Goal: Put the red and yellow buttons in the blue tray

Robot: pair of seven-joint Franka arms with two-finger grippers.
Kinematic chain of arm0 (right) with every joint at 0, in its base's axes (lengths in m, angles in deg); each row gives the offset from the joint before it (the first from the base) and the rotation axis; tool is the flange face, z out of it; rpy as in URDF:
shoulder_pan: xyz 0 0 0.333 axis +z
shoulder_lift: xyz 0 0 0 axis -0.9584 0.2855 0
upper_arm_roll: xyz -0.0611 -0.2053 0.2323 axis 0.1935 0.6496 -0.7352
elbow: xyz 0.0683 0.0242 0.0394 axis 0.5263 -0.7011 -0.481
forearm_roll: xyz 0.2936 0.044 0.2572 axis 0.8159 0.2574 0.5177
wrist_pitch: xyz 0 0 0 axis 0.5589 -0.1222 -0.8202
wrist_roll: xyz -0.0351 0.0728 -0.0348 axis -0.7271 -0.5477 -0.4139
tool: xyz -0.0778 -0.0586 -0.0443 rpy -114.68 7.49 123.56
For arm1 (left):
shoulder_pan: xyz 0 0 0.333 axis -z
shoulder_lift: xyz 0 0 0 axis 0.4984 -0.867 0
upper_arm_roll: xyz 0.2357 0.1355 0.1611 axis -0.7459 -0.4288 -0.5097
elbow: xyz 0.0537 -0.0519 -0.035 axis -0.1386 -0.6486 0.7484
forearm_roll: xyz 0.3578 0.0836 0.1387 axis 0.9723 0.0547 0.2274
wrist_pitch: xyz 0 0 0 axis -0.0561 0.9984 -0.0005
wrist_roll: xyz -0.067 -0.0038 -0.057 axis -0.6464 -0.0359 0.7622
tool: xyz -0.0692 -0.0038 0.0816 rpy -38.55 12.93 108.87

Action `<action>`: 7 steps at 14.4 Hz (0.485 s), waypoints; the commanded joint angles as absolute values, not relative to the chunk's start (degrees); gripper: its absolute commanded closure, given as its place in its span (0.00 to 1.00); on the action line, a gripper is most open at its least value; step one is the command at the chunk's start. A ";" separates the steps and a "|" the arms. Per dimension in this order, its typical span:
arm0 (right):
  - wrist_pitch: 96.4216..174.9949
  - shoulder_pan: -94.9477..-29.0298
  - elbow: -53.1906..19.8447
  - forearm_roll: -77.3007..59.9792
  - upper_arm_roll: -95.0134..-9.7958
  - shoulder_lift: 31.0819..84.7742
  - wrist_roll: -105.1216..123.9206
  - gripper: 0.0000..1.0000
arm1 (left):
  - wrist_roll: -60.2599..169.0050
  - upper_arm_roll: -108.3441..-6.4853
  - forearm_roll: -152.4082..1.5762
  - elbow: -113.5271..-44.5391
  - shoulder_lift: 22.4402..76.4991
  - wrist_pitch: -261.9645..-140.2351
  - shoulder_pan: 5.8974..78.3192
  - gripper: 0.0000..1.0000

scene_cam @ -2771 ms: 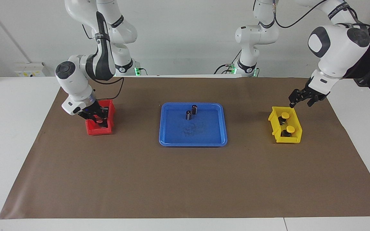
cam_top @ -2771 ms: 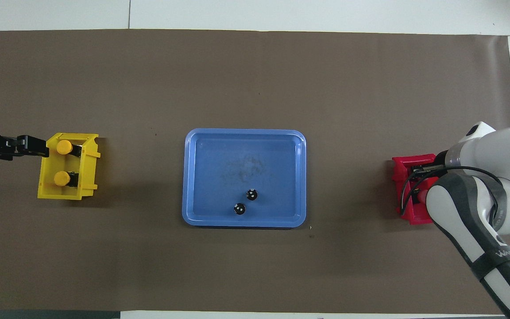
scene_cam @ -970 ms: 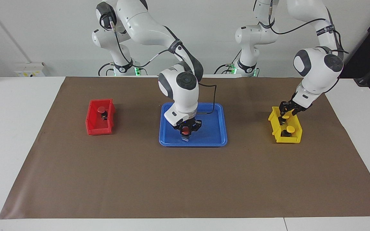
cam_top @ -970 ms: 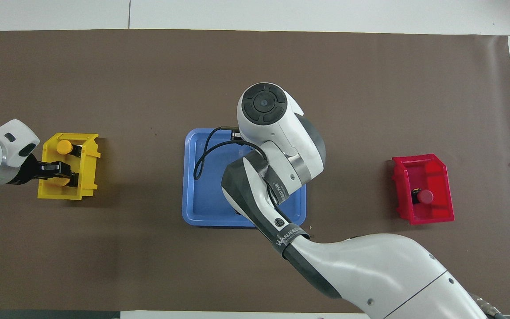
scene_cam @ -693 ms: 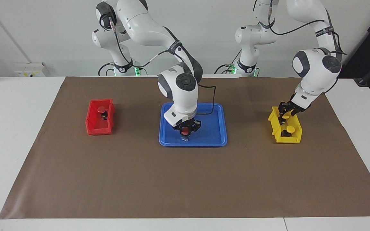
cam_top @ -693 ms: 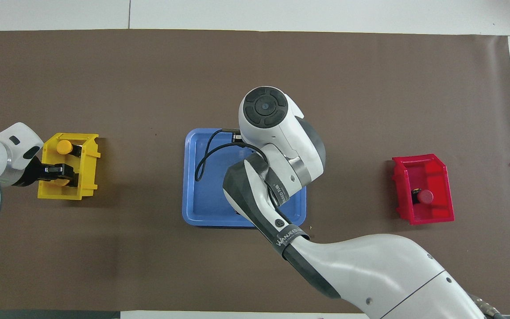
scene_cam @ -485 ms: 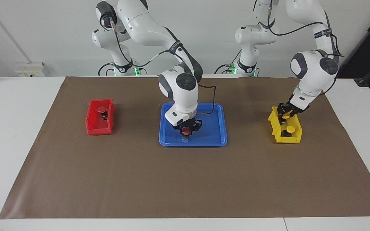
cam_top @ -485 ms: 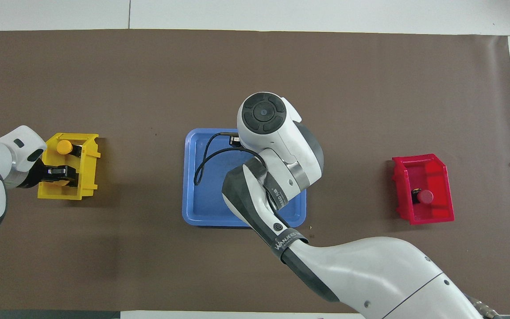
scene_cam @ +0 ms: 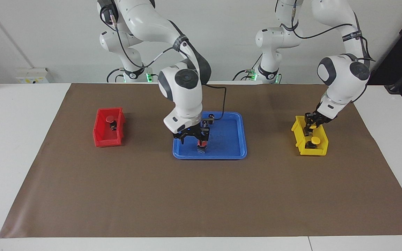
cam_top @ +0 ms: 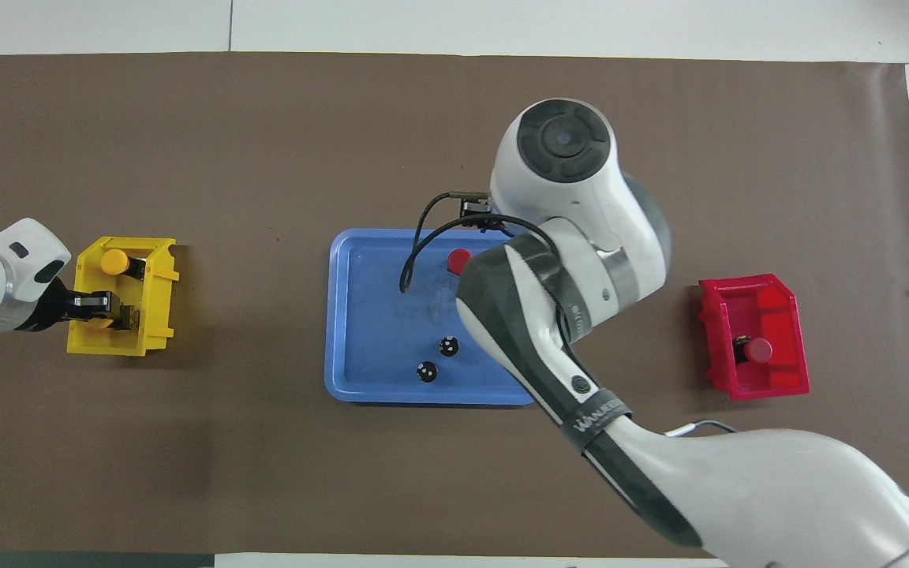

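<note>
The blue tray [scene_cam: 229, 153] [cam_top: 360, 315] lies mid-table. One red button [scene_cam: 201, 143] [cam_top: 459, 259] stands in it. My right gripper [scene_cam: 192, 135] hangs open just above that button, a little toward the right arm's end; the arm hides it in the overhead view. The second red button [scene_cam: 109, 119] [cam_top: 757, 349] sits in the red bin [scene_cam: 99, 140] [cam_top: 787, 304]. My left gripper [scene_cam: 311, 122] [cam_top: 103, 308] is down in the yellow bin [scene_cam: 321, 151] [cam_top: 158, 331] at the yellow button nearer the robots, which it mostly hides. The other yellow button [scene_cam: 315, 140] [cam_top: 114, 261] stands free.
Two dark cylinders [cam_top: 447, 345] [cam_top: 425, 371] stand in the tray nearer the robots than the red button. A brown mat [scene_cam: 201, 198] covers the table. The right arm's cable loops over the tray.
My right gripper carried a red button from the red bin to the tray, opened and let it go, then shifted toward the right arm's end. My left gripper came down into the yellow bin.
</note>
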State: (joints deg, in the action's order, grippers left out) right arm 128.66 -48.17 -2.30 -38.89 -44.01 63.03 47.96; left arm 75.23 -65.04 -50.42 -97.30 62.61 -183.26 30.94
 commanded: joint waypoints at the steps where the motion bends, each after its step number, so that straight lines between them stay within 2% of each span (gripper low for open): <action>1: 125.68 -56.06 -17.00 -38.99 -44.76 48.71 36.70 0.23 | 73.96 -64.40 -49.31 -85.19 63.66 -168.32 31.82 0.99; 2: 128.65 -59.41 -24.90 -38.99 -44.76 42.65 30.90 0.23 | 70.38 -63.96 -49.31 -82.10 63.14 -165.49 33.74 0.99; 4: 134.19 -66.35 -38.89 -38.81 -44.76 32.70 20.61 0.24 | 61.24 -63.87 -49.92 -81.28 62.61 -167.46 40.23 0.99; 7: 136.49 -74.61 -44.66 -38.81 -44.59 30.46 10.77 0.26 | 51.58 -63.87 -53.61 -80.58 58.06 -172.91 50.25 0.99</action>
